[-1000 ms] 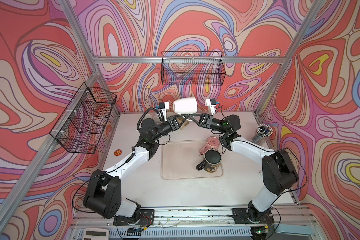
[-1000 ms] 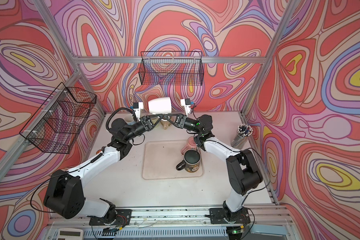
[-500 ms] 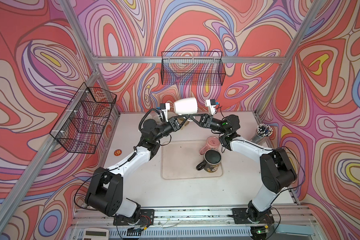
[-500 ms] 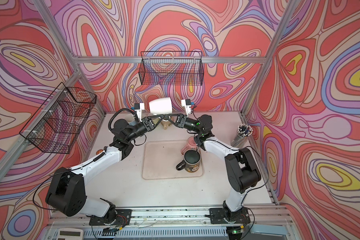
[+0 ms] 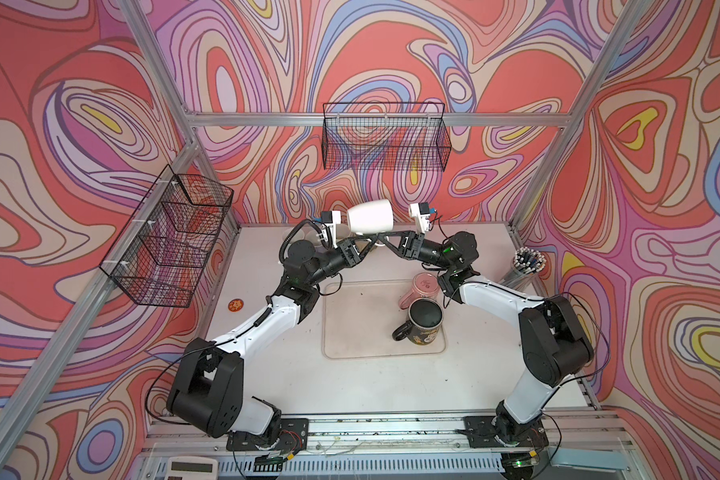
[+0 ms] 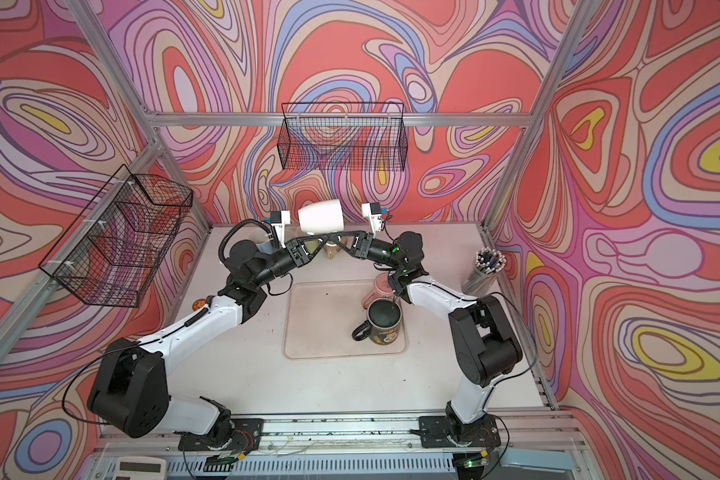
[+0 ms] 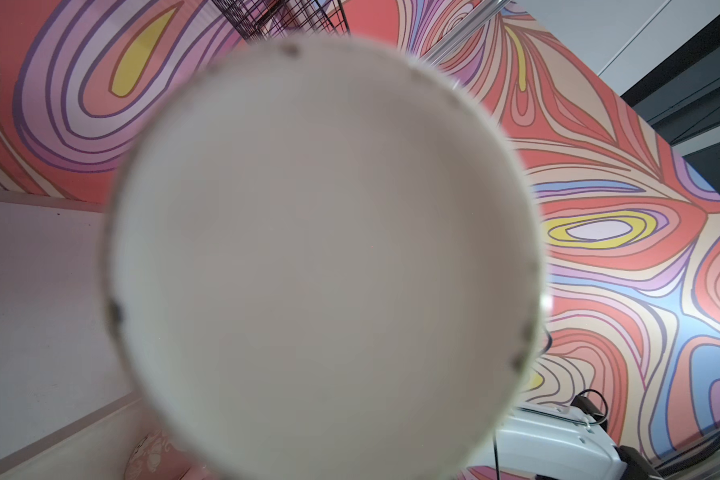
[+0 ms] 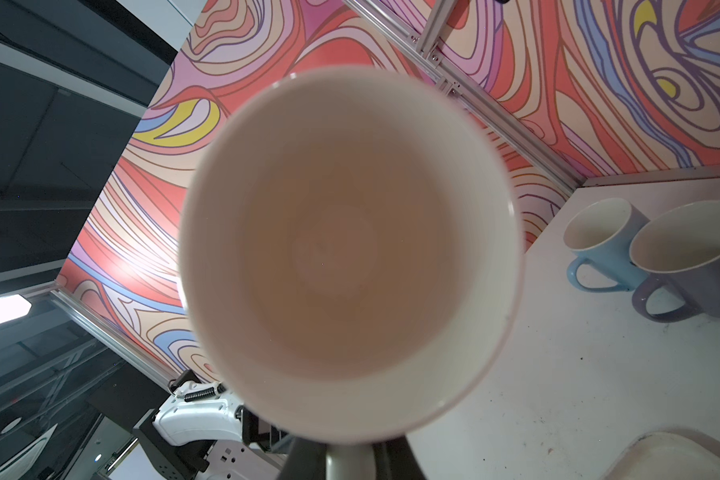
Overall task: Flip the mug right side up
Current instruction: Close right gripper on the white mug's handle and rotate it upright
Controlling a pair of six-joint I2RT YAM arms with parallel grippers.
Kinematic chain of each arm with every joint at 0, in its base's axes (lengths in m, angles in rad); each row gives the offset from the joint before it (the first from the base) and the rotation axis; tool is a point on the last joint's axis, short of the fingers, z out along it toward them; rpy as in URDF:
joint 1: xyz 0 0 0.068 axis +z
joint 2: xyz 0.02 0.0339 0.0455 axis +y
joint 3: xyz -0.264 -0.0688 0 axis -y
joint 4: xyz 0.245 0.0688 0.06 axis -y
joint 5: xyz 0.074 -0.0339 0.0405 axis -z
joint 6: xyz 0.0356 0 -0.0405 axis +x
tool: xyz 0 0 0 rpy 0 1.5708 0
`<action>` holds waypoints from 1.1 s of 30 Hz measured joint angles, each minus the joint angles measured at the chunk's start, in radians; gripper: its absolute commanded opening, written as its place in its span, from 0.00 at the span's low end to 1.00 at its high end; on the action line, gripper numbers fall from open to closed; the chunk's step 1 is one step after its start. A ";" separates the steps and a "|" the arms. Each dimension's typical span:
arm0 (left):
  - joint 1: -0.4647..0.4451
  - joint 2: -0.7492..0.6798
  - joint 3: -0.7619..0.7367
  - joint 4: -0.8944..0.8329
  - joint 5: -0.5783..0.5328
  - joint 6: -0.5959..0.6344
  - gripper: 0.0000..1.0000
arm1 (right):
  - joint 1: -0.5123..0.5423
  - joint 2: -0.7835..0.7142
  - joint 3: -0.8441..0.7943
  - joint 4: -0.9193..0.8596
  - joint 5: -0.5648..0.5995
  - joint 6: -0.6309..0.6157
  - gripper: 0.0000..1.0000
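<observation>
A white mug (image 5: 370, 216) (image 6: 321, 216) hangs on its side above the back of the table, between both arms. Its flat bottom (image 7: 321, 257) fills the left wrist view and hides that gripper's jaws. Its open mouth (image 8: 350, 249) faces the right wrist camera. My right gripper (image 8: 350, 453) (image 5: 381, 240) is shut on the mug's handle, which sits between the two dark fingers (image 8: 304, 461). My left gripper (image 5: 371, 241) (image 6: 323, 240) reaches under the mug and crosses the right one. Whether it holds the mug does not show.
A pink mug (image 5: 420, 289) stands upside down and a black mug (image 5: 425, 322) upright on the beige tray (image 5: 350, 332). Blue (image 8: 599, 241) and purple (image 8: 691, 257) mugs stand at the back. A pen cup (image 5: 526, 262) is at the right, with wire baskets (image 5: 385, 137) (image 5: 171, 237) on the walls.
</observation>
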 measured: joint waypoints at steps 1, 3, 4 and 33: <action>-0.003 0.000 -0.003 -0.007 0.000 0.006 0.26 | -0.002 -0.001 -0.004 -0.001 0.001 0.000 0.00; -0.007 0.000 -0.008 -0.019 0.000 0.018 0.27 | -0.006 -0.006 -0.015 -0.005 0.003 0.000 0.00; -0.008 0.000 -0.008 -0.023 0.000 0.021 0.27 | -0.008 -0.011 -0.020 -0.008 0.002 0.000 0.00; -0.007 -0.072 -0.017 -0.168 -0.005 0.085 0.67 | -0.021 -0.092 -0.047 -0.171 0.032 -0.122 0.00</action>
